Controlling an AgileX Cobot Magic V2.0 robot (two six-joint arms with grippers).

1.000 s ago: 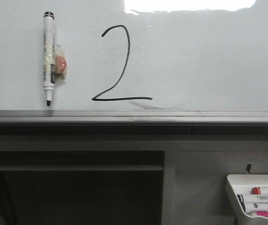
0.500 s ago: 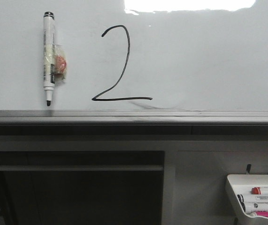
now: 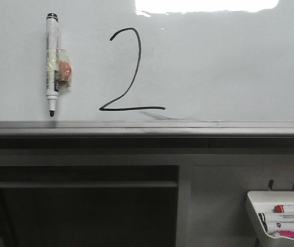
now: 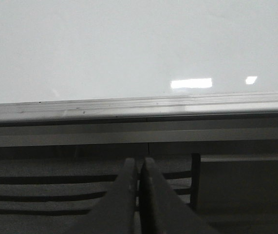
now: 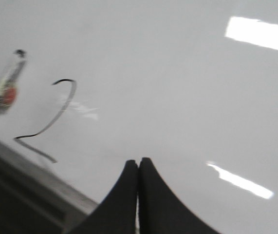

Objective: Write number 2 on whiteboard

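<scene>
Number 2 [image 3: 126,72]: a complete black digit with hooked top, long diagonal and flat base stroke, drawn on the lower left part of the whiteboard [image 3: 224,67], just above the grey rim [image 3: 147,126]. It also shows in the blurred right wrist view [image 5: 51,122].

Marker [image 3: 52,62]: fixed upright to the board, left of the digit, tip down, uncapped, with an orange lump taped to its side, possibly a magnet.

Tray [image 3: 280,216]: hung below the board at lower right, holding spare markers.

Left gripper [image 4: 139,168]: fingers pressed together, nothing held, below the rim.

Right gripper [image 5: 138,168]: fingers pressed together, empty, facing the board right of the digit.

Step in hand: writing is judged finished. Arms are best drawn straight back, so that wet ink is not smeared.
</scene>
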